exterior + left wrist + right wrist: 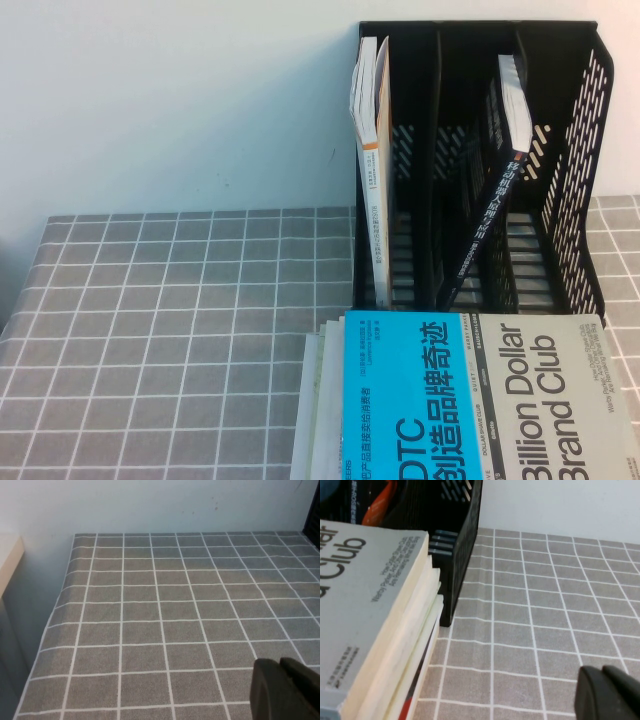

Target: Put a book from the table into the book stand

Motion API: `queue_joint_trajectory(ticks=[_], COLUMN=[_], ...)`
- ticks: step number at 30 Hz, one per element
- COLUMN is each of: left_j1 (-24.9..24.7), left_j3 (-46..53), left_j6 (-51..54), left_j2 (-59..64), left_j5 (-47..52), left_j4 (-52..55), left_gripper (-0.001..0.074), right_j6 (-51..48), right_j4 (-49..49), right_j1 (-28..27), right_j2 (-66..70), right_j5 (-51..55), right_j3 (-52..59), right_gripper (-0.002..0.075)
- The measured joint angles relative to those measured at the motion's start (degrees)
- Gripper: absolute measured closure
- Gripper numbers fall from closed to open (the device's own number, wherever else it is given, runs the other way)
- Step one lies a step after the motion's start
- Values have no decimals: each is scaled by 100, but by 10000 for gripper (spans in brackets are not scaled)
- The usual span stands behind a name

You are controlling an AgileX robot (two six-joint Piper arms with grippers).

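Observation:
The book (480,400), with its cyan and pale grey cover, lies flat on top of a stack of books at the near edge of the table (180,320), just in front of the black book stand (580,150). In the right wrist view the book (360,580) lies next to the stand's corner (462,545). My right gripper (605,680) is shut and empty, low over the cloth to the right of the stack. My left gripper (282,677) is shut and empty over bare cloth on the left. Neither gripper shows in the high view.
A brown-and-white book (372,120) stands upright in the stand's left compartment. A black-spined book (495,190) leans in the middle one. The right compartment holds nothing visible. A white wall rises behind the table. The table's left edge (55,615) drops off.

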Motion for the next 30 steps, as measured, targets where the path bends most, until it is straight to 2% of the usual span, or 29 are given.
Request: queue_joint_trajectory(ticks=[30], left_j1=[0], left_j3=[0], left_j6=[-32], left_j2=[0], left_j5=[-73], left_j4=[26], left_gripper=[738], right_j6=[0], right_j4=[0], right_j1=[0], right_j2=[0], right_j5=[-59], right_j3=[0], right_gripper=[729])
